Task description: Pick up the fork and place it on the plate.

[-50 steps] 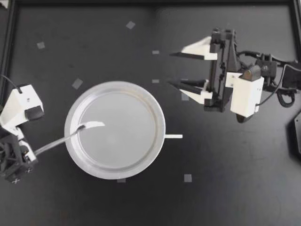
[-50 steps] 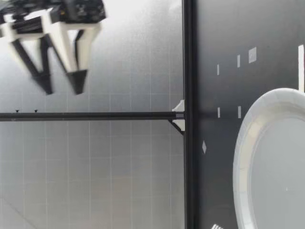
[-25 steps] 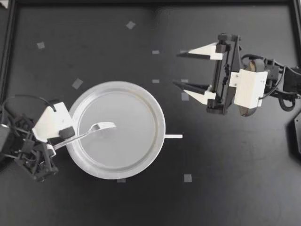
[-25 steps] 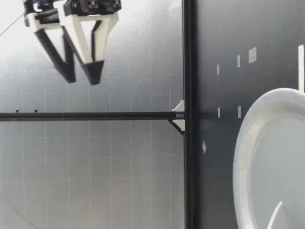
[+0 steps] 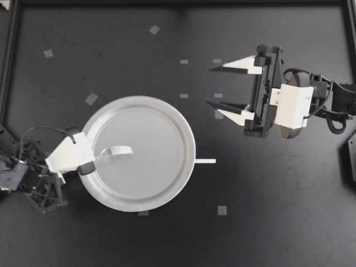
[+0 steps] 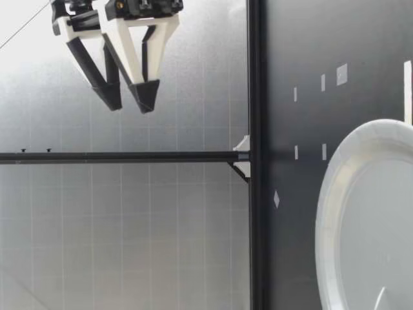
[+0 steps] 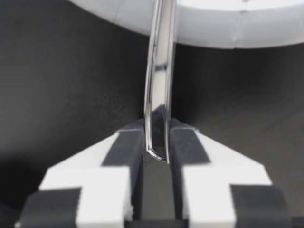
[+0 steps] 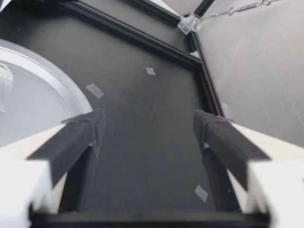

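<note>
A round white plate (image 5: 177,117) lies left of the table's middle. The metal fork (image 5: 115,150) reaches in over the plate's left rim, tines over the plate's bare floor. My left gripper (image 5: 88,166) sits at that rim, mostly hidden under its white wrist housing. In the left wrist view my left gripper (image 7: 156,142) is shut on the fork handle (image 7: 159,85), which runs ahead to the plate rim (image 7: 228,31). My right gripper (image 5: 208,85) hovers open and empty to the right of the plate. In the low view a gripper (image 6: 129,103) hangs open, high up and off to the side of the plate (image 6: 335,194).
Small grey tape squares (image 5: 91,98) dot the black table, and a white strip (image 5: 204,161) lies just right of the plate. Black frame rails (image 5: 6,61) border the table. The right wrist view shows the table's far corner rail (image 8: 142,35) ahead of my right gripper (image 8: 147,128).
My left arm has swung right up to the plate's rim, carrying the fork's head farther over the plate. My right gripper has shifted slightly and stays open.
</note>
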